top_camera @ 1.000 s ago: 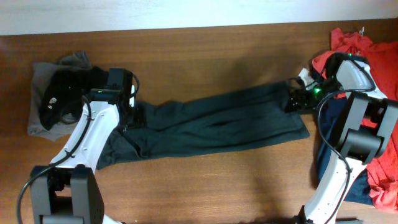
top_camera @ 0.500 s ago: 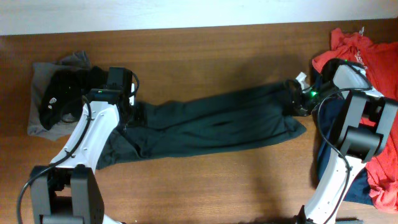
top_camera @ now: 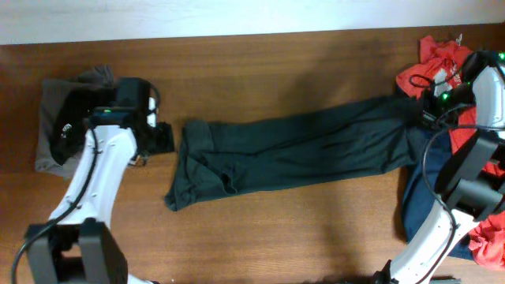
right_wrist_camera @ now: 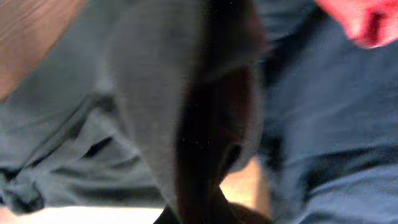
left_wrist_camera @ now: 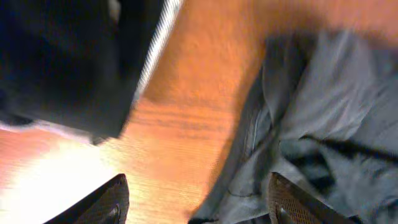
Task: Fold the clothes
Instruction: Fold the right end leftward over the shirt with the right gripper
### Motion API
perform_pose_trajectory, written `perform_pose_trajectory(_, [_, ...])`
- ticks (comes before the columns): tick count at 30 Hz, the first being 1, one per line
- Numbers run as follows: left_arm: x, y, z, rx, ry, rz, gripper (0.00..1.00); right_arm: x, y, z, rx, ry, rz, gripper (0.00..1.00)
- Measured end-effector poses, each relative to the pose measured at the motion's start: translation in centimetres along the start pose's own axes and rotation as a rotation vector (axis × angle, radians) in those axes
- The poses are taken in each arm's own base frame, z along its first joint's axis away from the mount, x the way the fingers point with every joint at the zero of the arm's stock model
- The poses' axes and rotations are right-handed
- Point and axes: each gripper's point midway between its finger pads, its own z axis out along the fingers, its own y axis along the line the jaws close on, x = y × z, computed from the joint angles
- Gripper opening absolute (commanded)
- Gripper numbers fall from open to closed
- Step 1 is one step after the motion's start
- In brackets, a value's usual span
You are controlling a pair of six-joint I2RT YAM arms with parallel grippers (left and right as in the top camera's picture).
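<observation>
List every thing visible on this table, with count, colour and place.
dark green cloth T-shirt: 1, blackish green, stretched across the middle
grey cloth garment: 1, grey, far left
black cloth garment: 1, black, atop the grey one
red cloth garments: count unclear, red, right edge
navy cloth garment: 1, navy, lower right
brown wooden table: 1, brown, under everything
left pincer: 1, black, open, beside shirt's left end
right pincer: 1, black, gripping shirt's right end

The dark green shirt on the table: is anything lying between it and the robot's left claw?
Nothing visible. The left gripper sits open just left of the dark green shirt, apart from it, and only a strip of bare table shows between them in the overhead and left wrist views.
</observation>
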Motion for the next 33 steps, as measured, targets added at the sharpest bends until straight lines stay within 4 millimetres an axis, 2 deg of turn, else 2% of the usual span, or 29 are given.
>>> perform_pose_trajectory(2, [-0.9,0.4,-1.1,0.021,-0.036,-0.024,0.72,0.3,2.1,0.0,0.001,0.007,-0.047,0.04])
perform_pose_trajectory(4, [-1.5,0.7,-2.0,0.046,-0.062,-0.044,0.72,0.7,4.7,0.8,0.001,0.03,-0.109,0.04])
perform_pose_trajectory(8, [-1.7,1.1,-2.5,0.072,-0.066,-0.067,0.72,2.4,11.4,3.3,0.003,0.089,-0.274,0.04])
perform_pose_trajectory(11, [-1.5,0.9,-2.5,0.084,-0.055,-0.068,0.72,4.6,16.7,5.3,0.008,0.132,-0.412,0.04])
perform_pose_trajectory(13, [-1.5,0.8,-2.5,0.09,-0.054,-0.068,0.72,6.8,20.6,6.8,0.01,0.161,-0.514,0.04])
perform_pose_trajectory(16, [-1.5,0.7,-2.5,0.096,-0.053,-0.068,0.72,9.9,24.8,8.5,0.012,0.194,-0.612,0.04])
perform_pose_trajectory(21, [-1.5,0.7,-2.5,0.096,-0.052,-0.068,0.72,13.1,28.1,10.8,0.019,0.237,-0.689,0.05])
perform_pose_trajectory(22, [-1.5,0.7,-2.5,0.096,-0.052,-0.068,0.72,13.7,28.7,11.3,0.02,0.245,-0.707,0.09])
perform_pose_trajectory(25, [-1.5,0.7,-2.5,0.096,-0.052,-0.068,0.72,15.0,30.0,12.0,0.019,0.251,-0.731,0.47])
perform_pose_trajectory(27, [-1.4,0.7,-2.5,0.096,-0.052,-0.068,0.72,15.4,30.6,12.2,0.017,0.249,-0.746,0.54])
perform_pose_trajectory(30, [-1.4,0.7,-2.5,0.096,-0.051,-0.068,0.72,16.1,31.4,12.5,0.01,0.247,-0.767,0.54])
perform_pose_trajectory(33, [-1.4,0.7,-2.5,0.096,-0.049,-0.068,0.72,16.2,31.6,12.6,0.006,0.246,-0.774,0.47])
